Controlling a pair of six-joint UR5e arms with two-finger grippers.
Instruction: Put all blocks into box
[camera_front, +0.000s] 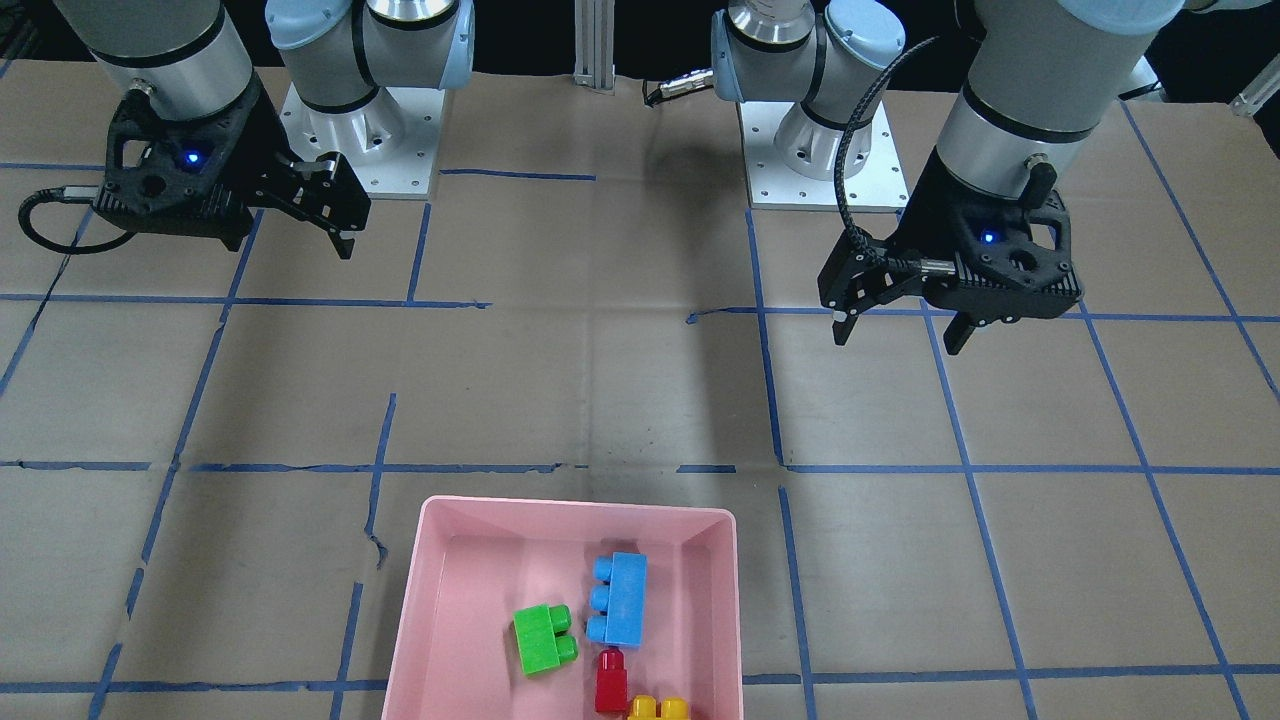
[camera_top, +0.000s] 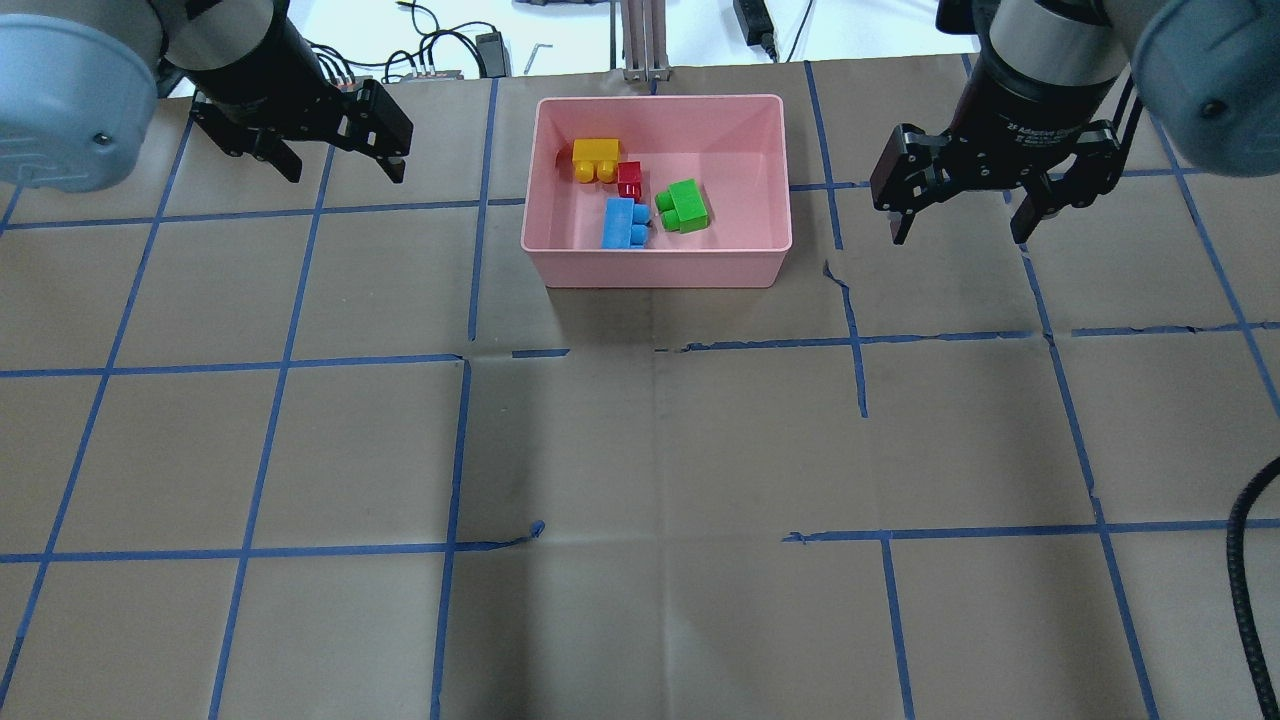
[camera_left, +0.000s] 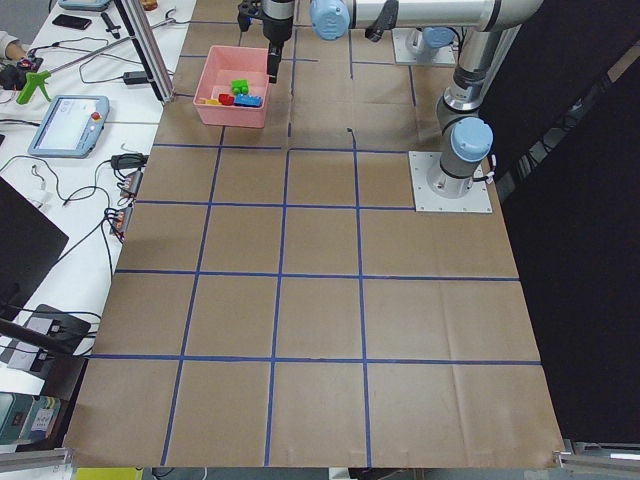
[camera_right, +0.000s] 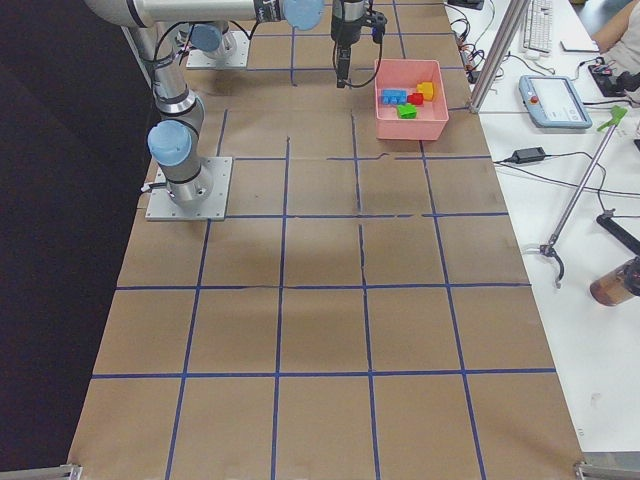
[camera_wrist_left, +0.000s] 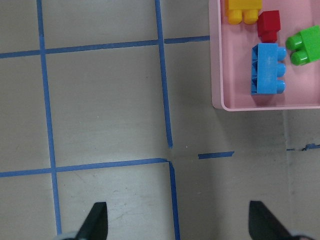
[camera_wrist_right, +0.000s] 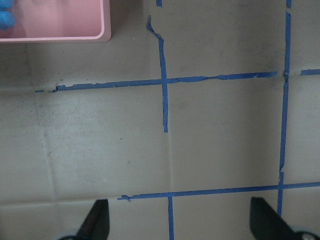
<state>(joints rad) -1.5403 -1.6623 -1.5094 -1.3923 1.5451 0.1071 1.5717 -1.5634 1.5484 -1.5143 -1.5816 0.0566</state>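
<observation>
While left hand (camera_top: 345, 170) and right hand (camera_top: 958, 235) hang spread, empty, box (camera_top: 660, 268) holds blue block (camera_top: 625, 222), green block (camera_top: 684, 205), yellow block (camera_top: 594, 158), red block (camera_top: 630, 180); red seemingly touching blue.

Robotics lab: left arm (camera_front: 1030, 90) and right arm (camera_front: 150, 40) bolted to a tape-gridded table (camera_left: 320, 300); control tablet (camera_left: 68, 125), cables (camera_left: 124, 160) beside it.

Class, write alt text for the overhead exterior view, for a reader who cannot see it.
All four blocks lie inside the pink box: yellow block, red block, blue block and green block. The left tool and right tool hang open and empty either side of it, above the taped table.
</observation>
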